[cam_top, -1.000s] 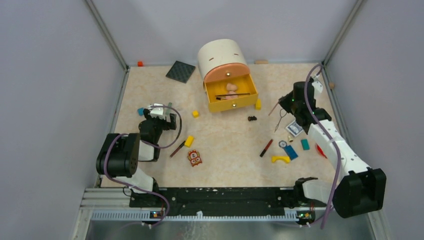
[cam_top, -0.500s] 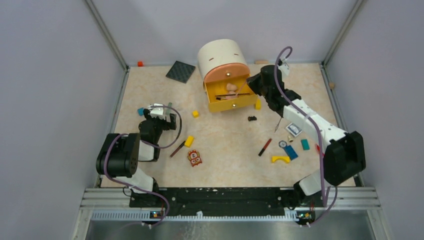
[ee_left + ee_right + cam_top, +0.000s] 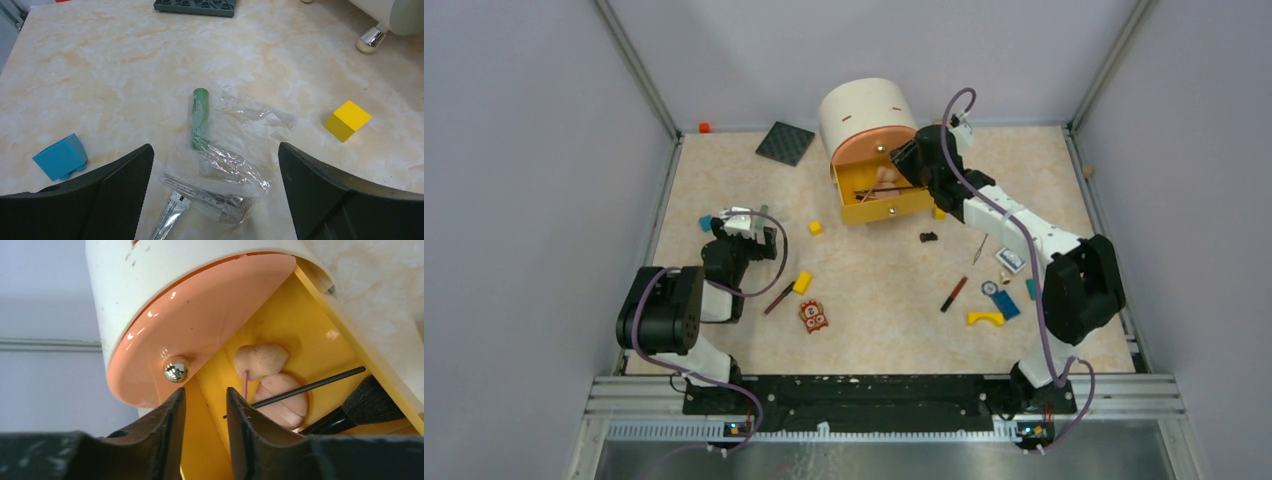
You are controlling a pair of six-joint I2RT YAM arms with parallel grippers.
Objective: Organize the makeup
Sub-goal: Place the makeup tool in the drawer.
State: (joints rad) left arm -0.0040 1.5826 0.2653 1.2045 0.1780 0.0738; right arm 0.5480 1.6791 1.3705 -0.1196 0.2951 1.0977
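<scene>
**Drop-off at the drawer: right tool letting go of a thin stick**

The right tool (image 3: 205,399) hangs over the yellow drawer (image 3: 894,208) at the worktop's (image 3: 874,270) far edge, jaws a little apart with nothing between them. The pink stick (image 3: 244,385) lies inside, just past one fingertip. A second ago this tool was by the right edge, shut on a thin stick. The next move is probably to back out and fetch the red pencil (image 3: 956,294) toward the near right. The left tool (image 3: 215,150), unmoved, gapes wide and empty over the green tube (image 3: 200,117) near the left edge.
</scene>
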